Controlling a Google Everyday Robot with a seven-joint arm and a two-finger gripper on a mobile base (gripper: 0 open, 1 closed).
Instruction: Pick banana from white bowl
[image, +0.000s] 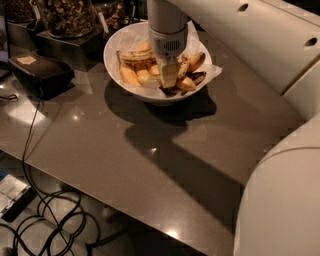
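Upper centre: gripper (167, 80) down inside the white bowl (111, 65)
Speckled banana (183, 65): just beside it, frame right
Grip: impossible to tell

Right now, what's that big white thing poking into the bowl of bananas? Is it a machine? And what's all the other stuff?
Yes, it's a machine. That big white thing is a robot's arm. The robot moves around on a base and has just this one arm. At the arm's tip is its gripper, a pincher it uses like a hand. It is reaching down inside the white bowl, right among the bananas, because its job is to pick one out. I can't tell whether it has hold of one yet.

There is only one camera, looking down on the table. I can't say where it is fixed.

Behind the bowl stand containers of brown bits. A dark box sits at the picture's left, and black cables lie on the floor below.
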